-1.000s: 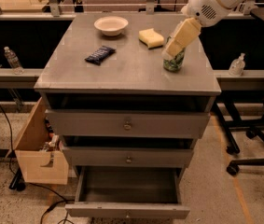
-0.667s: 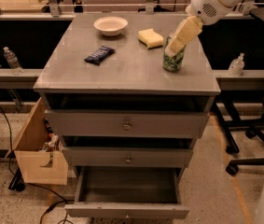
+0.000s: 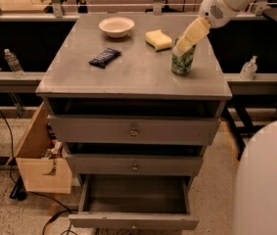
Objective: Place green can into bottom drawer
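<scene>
On the right side of the grey cabinet's top (image 3: 128, 80), the green can (image 3: 183, 63) stands upright, near the right edge. The gripper (image 3: 183, 47) slants down from the upper right and meets the can at its top; whether it is clamped on the can or merely resting against it cannot be told from this view. The white arm (image 3: 226, 1) behind it runs off the upper right corner.

Just behind and to the left of the can lies the yellow sponge (image 3: 158, 39). Farther left, near the back edge, sits a white bowl (image 3: 116, 26), and in front of that a dark snack packet (image 3: 104, 57) lies flat.

Below the top, the top drawer (image 3: 133, 130) and the middle drawer (image 3: 134, 164) are nearly closed. The bottom drawer (image 3: 133, 223) is pulled well out, its dark interior showing.

Beside the cabinet's lower left stands a cardboard box (image 3: 42, 173). A clear water bottle (image 3: 12, 62) stands on the rail to the left and a small pump bottle (image 3: 248, 68) on the rail to the right.
</scene>
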You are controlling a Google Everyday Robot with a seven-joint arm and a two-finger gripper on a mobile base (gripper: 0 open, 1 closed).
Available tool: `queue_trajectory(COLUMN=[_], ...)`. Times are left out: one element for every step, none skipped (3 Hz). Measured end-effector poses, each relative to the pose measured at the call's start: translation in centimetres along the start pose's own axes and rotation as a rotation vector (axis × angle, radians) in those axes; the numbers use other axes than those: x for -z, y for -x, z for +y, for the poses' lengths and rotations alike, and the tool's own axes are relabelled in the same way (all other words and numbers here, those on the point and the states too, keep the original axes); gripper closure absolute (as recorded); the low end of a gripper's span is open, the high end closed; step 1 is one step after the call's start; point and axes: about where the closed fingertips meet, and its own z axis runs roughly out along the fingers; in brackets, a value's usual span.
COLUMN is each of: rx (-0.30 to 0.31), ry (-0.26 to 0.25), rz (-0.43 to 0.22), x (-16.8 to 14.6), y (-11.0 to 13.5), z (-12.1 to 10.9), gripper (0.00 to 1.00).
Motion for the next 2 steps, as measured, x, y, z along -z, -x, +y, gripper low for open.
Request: queue_trajectory(rx=[-0.065, -0.111], ry=[0.024, 0.045], rz=[0.032, 0.06], x=[-1.7, -3.3], y=[-0.8, -1.3], z=[-0.4, -0.4], gripper=[0.0, 0.0])
